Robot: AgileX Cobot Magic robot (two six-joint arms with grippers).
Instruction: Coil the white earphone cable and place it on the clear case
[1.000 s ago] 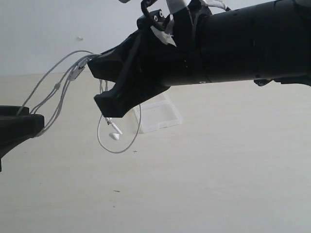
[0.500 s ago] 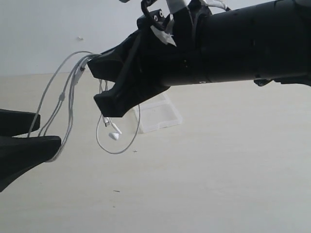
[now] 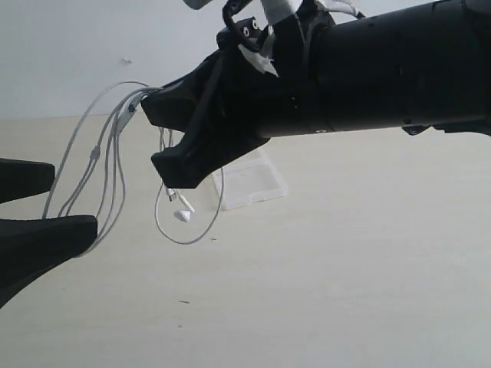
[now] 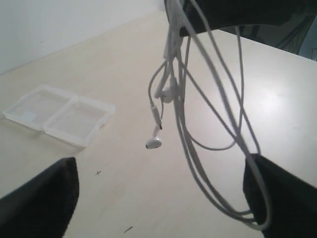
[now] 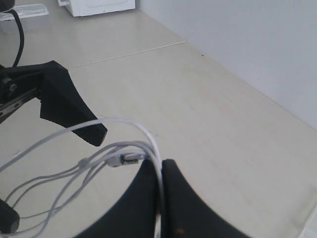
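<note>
The white earphone cable (image 3: pixel 107 165) hangs in several loops in the air. My right gripper (image 3: pixel 149 103) is shut on the cable (image 5: pixel 124 148), whose silver-tipped plug (image 5: pixel 131 158) lies right by the closed fingertips (image 5: pixel 168 171). My left gripper (image 3: pixel 74 199) stands open, and the loops' low end (image 4: pixel 257 218) is draped over one finger (image 4: pixel 282 198); the other finger (image 4: pixel 44 198) touches nothing. One earbud (image 3: pixel 182 215) dangles below the right gripper, also seen in the left wrist view (image 4: pixel 153 143). The clear case (image 3: pixel 249 180) lies open and flat on the table behind, well apart from both grippers (image 4: pixel 59 114).
The right arm (image 3: pixel 383 69) spans the upper scene above the pale table (image 3: pixel 345 268). A white wall (image 3: pixel 61 54) stands behind. A white box (image 5: pixel 99 6) and a clear container (image 5: pixel 25 11) stand far off in the right wrist view.
My left gripper, shut on the cable strands a second ago, has opened. The loops now sag lower over its bottom finger. The right gripper has hardly moved.
</note>
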